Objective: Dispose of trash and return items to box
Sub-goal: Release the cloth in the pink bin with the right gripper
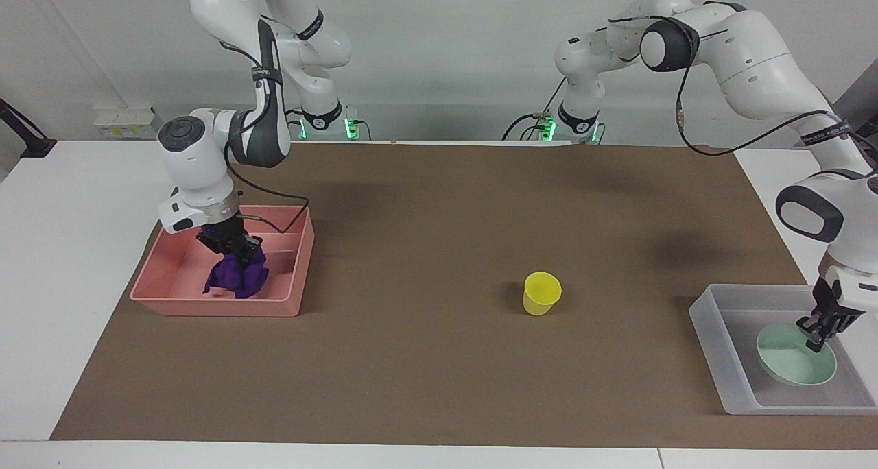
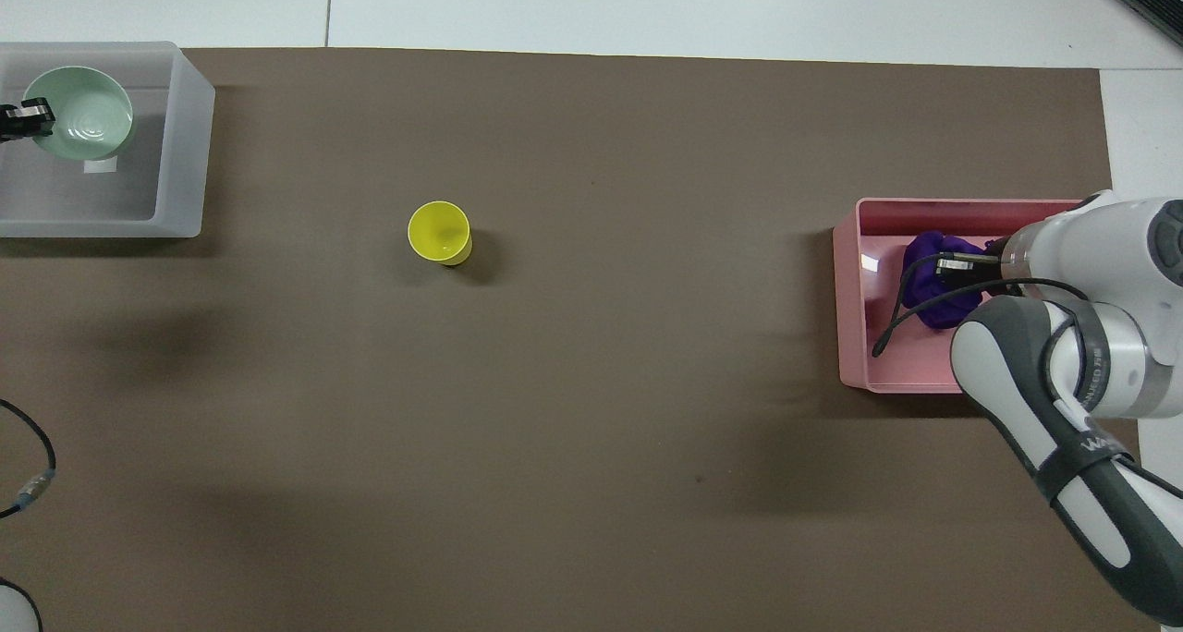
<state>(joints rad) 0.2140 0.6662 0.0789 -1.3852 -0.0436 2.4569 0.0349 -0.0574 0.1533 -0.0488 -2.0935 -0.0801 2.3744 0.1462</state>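
Our left gripper (image 1: 821,333) is clamped on the rim of the green bowl (image 1: 796,363), which sits inside the clear box (image 1: 713,332). Our right gripper (image 1: 236,249) is down in the pink tub (image 1: 206,306), on top of the purple cloth (image 1: 236,278) — we cannot tell whether its fingers grip. The yellow cup (image 1: 542,293) stands on the brown mat (image 1: 425,249) between tub and box — nearer the box

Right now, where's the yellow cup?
The yellow cup stands upright on the brown mat, alone between the pink tub and the clear tray, nearer the tray.
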